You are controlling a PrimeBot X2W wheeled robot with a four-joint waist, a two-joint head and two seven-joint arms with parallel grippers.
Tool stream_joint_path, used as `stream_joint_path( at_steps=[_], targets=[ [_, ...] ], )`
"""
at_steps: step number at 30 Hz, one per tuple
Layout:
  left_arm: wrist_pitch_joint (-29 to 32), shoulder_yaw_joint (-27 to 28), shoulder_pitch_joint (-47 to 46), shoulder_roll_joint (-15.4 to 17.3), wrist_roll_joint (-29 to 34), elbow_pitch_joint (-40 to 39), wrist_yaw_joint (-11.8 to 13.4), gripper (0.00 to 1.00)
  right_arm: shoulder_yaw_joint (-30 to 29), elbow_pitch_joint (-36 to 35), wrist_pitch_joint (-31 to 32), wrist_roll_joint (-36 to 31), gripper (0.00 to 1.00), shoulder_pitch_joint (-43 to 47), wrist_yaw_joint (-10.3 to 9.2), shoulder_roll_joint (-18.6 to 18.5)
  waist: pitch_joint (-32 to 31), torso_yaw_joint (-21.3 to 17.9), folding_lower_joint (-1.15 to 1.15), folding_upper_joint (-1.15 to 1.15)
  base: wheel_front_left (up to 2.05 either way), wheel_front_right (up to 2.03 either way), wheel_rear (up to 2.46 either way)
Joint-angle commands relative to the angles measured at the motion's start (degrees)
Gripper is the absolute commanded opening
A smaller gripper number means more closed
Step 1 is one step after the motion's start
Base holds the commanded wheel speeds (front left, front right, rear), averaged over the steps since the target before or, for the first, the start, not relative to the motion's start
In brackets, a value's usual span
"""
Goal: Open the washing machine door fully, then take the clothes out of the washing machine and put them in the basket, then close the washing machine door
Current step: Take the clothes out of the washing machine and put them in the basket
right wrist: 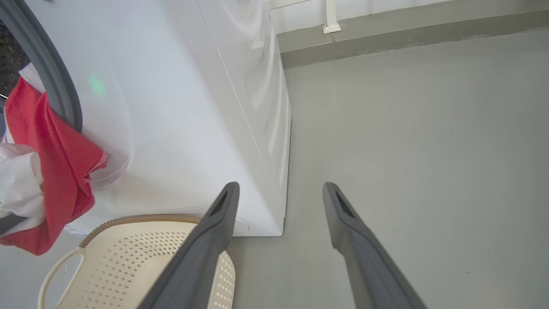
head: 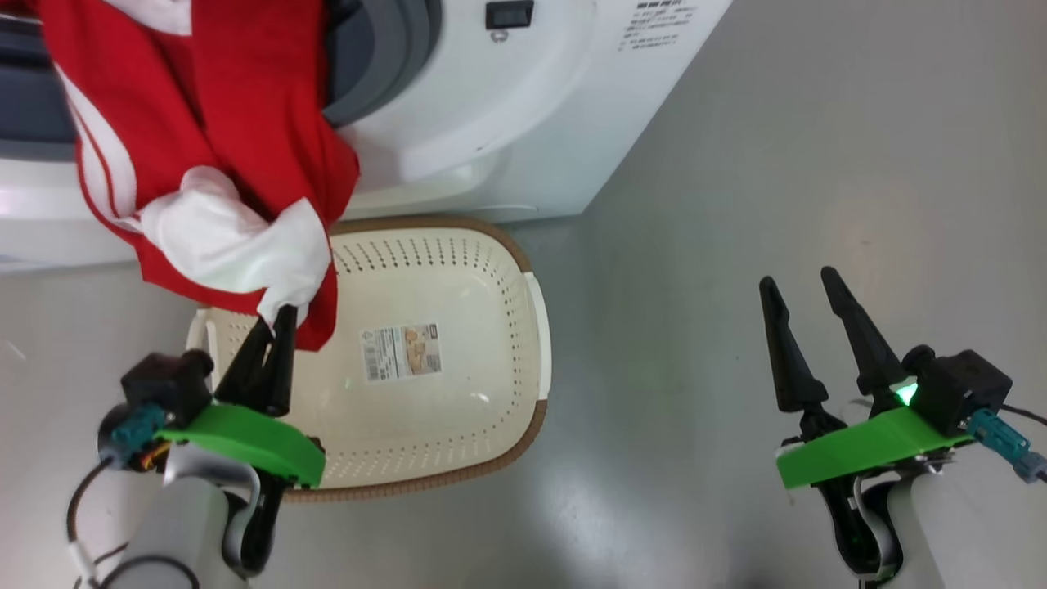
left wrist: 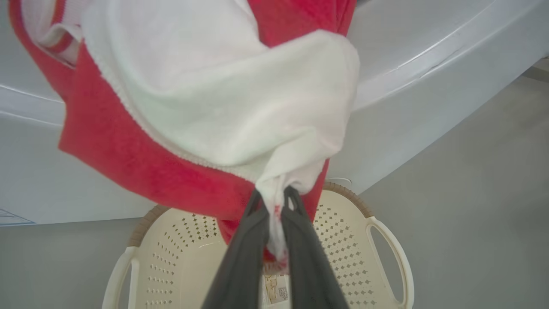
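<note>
Red and white garment [head: 204, 147] hanging from washing machine [head: 507, 123] over cream basket [head: 491, 270], left gripper [head: 274, 323] clamped on its white corner, right gripper [head: 806, 282] fingers apart, holding nothing.

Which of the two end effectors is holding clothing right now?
The left end effector, shut on the white part of the red garment above the basket; the right end effector is open and empty over the floor.

Smooth pale grey floor [head: 777, 164] shows soft glare patches; in the right wrist view a darker grey skirting band [right wrist: 407, 36] runs beneath a white wall [right wrist: 364, 10].
</note>
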Motion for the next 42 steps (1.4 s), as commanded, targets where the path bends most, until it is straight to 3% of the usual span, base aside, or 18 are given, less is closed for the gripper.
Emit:
stream_joint_path(
  at_steps=[1, 13, 17, 20, 23, 24, 42],
  targets=[
    [-0.28, 1.13, -1.12, 1.97, -0.24, 0.55, -0.31, 0.0, 1.5, -1.61, -0.37, 0.51, 1.0, -0.64, 0.28, -0.16, 2.18, -0.38, 0.0, 0.0, 0.0, 0.0, 0.0],
    [-0.28, -2.87, -12.1, 3.08, -0.9, 14.41, -0.31, 0.0, 2.17, -2.59, -0.37, 0.55, 1.0, -3.21, 0.28, -0.16, 7.44, -0.5, 0.0, 0.0, 0.0, 0.0, 0.0],
    [-0.28, -3.32, -14.73, 3.31, -1.44, 16.99, -0.31, 0.19, 2.31, -2.75, -0.37, 0.42, 1.0, -3.65, 0.28, -0.16, 8.17, -0.46, 0.0, 0.0, 0.0, 0.0, 0.0],
    [-0.28, -3.44, -15.98, 3.42, -1.79, 18.03, -0.31, 0.41, 2.32, -2.74, -0.37, 0.35, 1.0, -3.89, 0.28, -0.16, 8.44, -0.43, 0.0, 0.0, 0.0, 0.0, 0.0],
    [-0.28, -3.43, -16.36, 3.4, -2.05, 18.1, -0.31, 0.94, 2.21, -2.59, -0.37, 0.2, 1.0, -3.93, 0.28, -0.16, 8.37, -0.31, 0.0, 0.0, 0.0, 0.0, 0.0],
    [-0.28, -3.49, -16.31, 3.39, -2.1, 18.04, -0.31, 1.0, 2.18, -2.52, -0.37, 0.15, 1.0, -3.92, 0.28, -0.16, 8.27, -0.26, 0.0, 0.0, 0.0, 0.0, 0.0],
    [-0.28, -1.4, -11.64, 2.27, -2.66, 10.36, -0.31, 1.0, 1.78, -1.77, -0.37, -1.21, 1.0, -3.37, 0.28, -0.16, 6.04, 1.96, 0.0, 0.0, 0.0, 0.0, 0.0]
  ],
)
